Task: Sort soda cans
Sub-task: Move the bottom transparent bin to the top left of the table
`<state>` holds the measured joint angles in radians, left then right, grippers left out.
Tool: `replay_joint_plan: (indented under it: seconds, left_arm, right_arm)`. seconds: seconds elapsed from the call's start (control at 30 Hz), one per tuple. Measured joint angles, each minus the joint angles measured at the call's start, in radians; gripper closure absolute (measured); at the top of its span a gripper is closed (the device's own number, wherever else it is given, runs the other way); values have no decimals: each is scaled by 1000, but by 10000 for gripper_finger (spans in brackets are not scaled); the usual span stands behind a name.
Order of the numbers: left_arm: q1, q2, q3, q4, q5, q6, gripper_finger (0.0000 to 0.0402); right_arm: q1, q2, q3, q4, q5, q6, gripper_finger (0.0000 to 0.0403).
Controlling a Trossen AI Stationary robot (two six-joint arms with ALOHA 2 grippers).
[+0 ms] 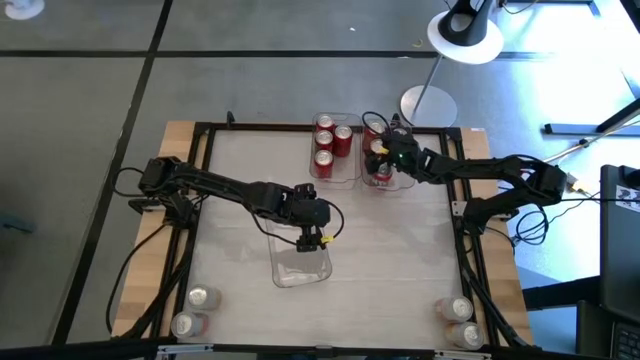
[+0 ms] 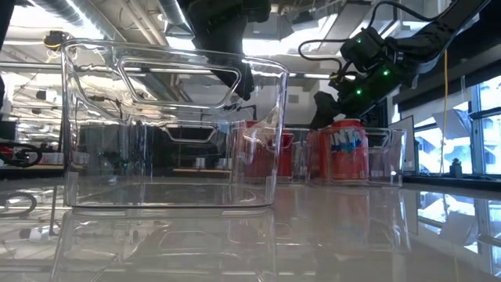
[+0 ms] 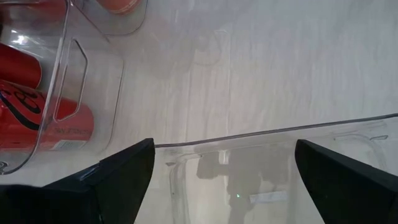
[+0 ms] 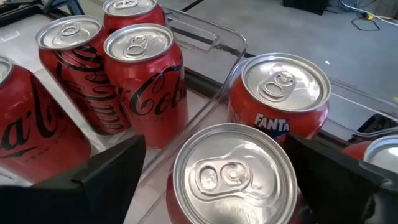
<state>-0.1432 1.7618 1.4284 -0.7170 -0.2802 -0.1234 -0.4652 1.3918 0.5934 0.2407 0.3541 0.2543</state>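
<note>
Two clear bins stand at the table's far edge. One bin (image 1: 336,178) holds red soda cans (image 1: 325,140); the other (image 1: 402,184) holds red cans (image 4: 280,102) too. My right gripper (image 1: 383,167) is open over that bin, its fingers on either side of a silver-topped can (image 4: 233,171) that stands upright on the bin's floor. My left gripper (image 1: 311,236) hangs open at mid table above the far end of an empty clear bin (image 1: 300,265), nothing between its fingers (image 3: 127,177). My right gripper stands open around the upper part of the upright can (image 4: 186,186), coming slanting down from the table's right side. One finger (image 4: 115,171) is clear of the can's wall. Whether the other finger (image 4: 336,171) touches it, I cannot tell.
Two loose cans (image 1: 200,298) lie at the near left corner and two more (image 1: 458,309) at the near right corner. A black frame (image 1: 200,150) runs around the table. A lamp's base (image 1: 428,104) stands beyond the far edge.
</note>
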Motion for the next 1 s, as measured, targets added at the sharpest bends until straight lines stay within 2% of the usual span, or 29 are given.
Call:
replay_joint_plan:
  seconds: [0.2,0.37,0.53,0.7,0.8,0.9,0.93,1.0]
  left_arm:
    - [0,0,0,-7,0,-14,29]
    - [0,-1,0,-9,0,13,29]
    - [5,-35,26,-148,-32,-31,29]
    - [3,-90,21,-241,-35,-140,29]
    - [-9,-121,-3,-270,60,-163,29]
    - [-10,-128,-41,-246,293,-158,29]
    - [-10,-127,-62,-228,339,-150,29]
    - [-7,-126,-114,-167,354,-125,29]
  right_arm:
    - [0,-55,-3,-19,-4,-44,16]
    - [1,-185,27,-109,-5,-86,15]
    - [1,-309,90,-272,-38,-101,15]
    - [1,-397,99,-348,-73,-86,15]
    - [1,-410,99,-385,-127,-75,15]
    - [1,-406,99,-405,-185,-74,15]
    - [1,-402,99,-403,-198,-74,15]
    - [1,-392,98,-404,-225,-71,15]
